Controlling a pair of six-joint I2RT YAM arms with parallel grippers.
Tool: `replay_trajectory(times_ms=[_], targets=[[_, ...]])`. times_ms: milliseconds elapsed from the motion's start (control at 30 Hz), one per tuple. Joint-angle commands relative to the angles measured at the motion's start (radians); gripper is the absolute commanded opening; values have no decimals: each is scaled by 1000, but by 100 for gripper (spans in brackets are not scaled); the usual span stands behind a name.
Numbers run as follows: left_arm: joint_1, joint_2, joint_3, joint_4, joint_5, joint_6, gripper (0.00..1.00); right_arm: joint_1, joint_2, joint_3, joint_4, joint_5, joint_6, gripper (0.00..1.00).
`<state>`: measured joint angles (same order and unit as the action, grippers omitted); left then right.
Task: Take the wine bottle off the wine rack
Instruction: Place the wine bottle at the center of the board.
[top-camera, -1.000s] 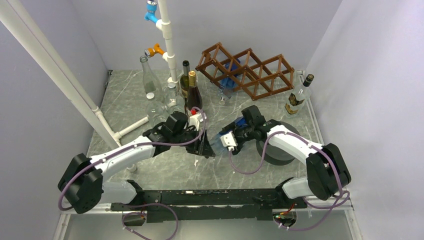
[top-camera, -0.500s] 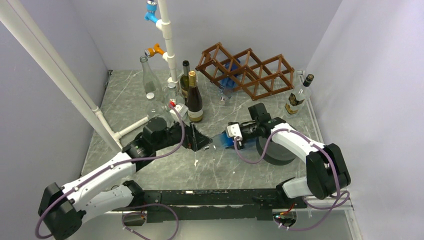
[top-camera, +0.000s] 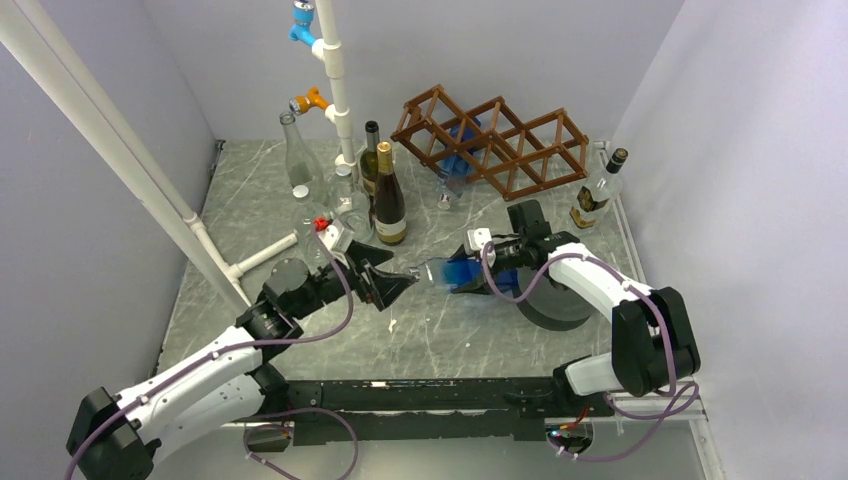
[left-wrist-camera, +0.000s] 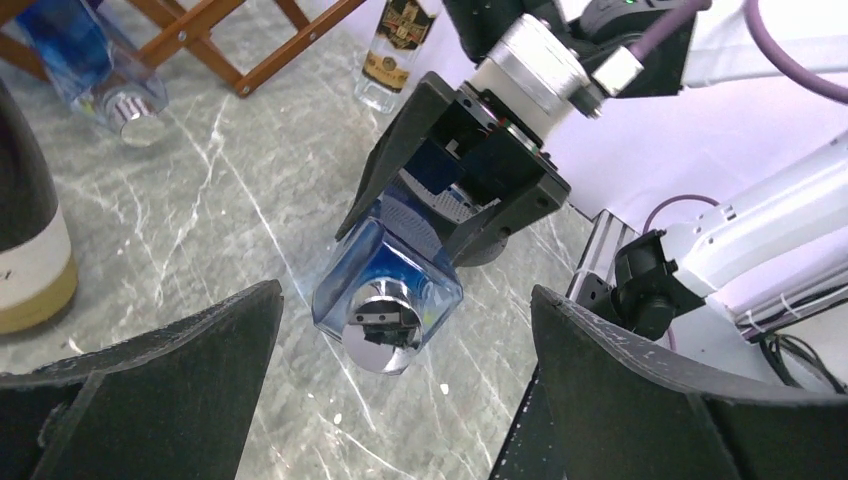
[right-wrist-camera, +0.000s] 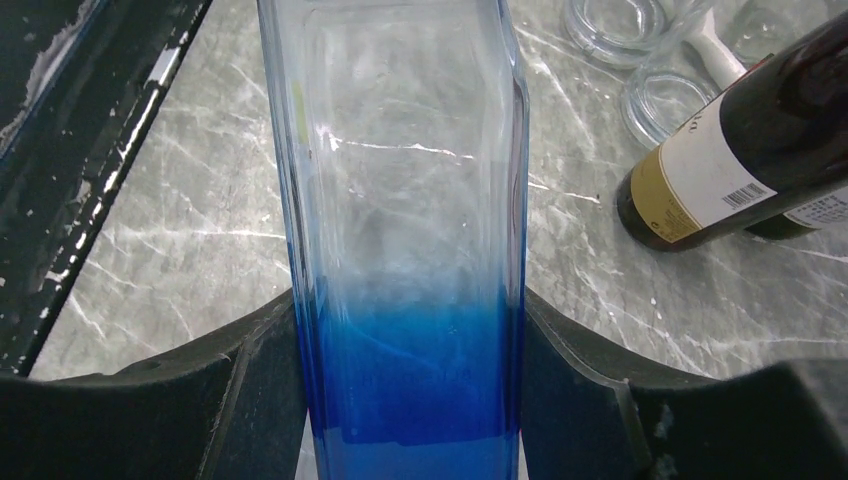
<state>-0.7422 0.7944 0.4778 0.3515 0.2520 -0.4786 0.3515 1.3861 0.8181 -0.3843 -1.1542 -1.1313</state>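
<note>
So the grey marble counter (top-camera: 440, 335) took up most of the overhead view, with a white PVC pipe (top-camera: 335, 80) standing at the back left. The brown wooden wine rack (top-camera: 525, 140) sat along the back wall, its diamond cells facing the arms. A black round disc (top-camera: 555, 305) lay on the counter under the right arm.

The right hand (top-camera: 472, 272) was clamped on the wine bottle (top-camera: 445, 272), a square glass one, clear at the neck end and blue toward the base. Both fingers pressed flat against its sides in the right wrist view. The bottle was off the rack, held sideways over the middle of the counter, well apart from the rack, with its silver cap (left-wrist-camera: 383, 325) pointing at the left hand (top-camera: 385, 285). That left hand was wide open and gripping nothing. Its 2 fingers (left-wrist-camera: 150, 385) sat either side of the cap in the left wrist view without touching it.

A 2nd blue bottle (top-camera: 462, 150) was lying in a rack cell, neck sticking out the front. A dark wine bottle (top-camera: 388, 205) with a gold top stood just beside the pipe, with a tall clear glass bottle (top-camera: 297, 160) further left. Over on the right, near the end of the rack, stood a labelled bottle (top-camera: 597, 195) with a black top.
</note>
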Motion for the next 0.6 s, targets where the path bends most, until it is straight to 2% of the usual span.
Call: replay_trajectory(times_ms=[0,233,367,567], targets=[[4,-32,-46,197,72,106,100,-19,-17,52,111,-174,90,2],[4,7,-56,224,131,194,99,-35,-23,52,168,-209,189,2],[-3,53,-65,300,147,227,100,-37,-31,56,195,-223,233,2],[-57,163,-43,385,113,328,99,-40,-41,62,202,-249,266,1]])
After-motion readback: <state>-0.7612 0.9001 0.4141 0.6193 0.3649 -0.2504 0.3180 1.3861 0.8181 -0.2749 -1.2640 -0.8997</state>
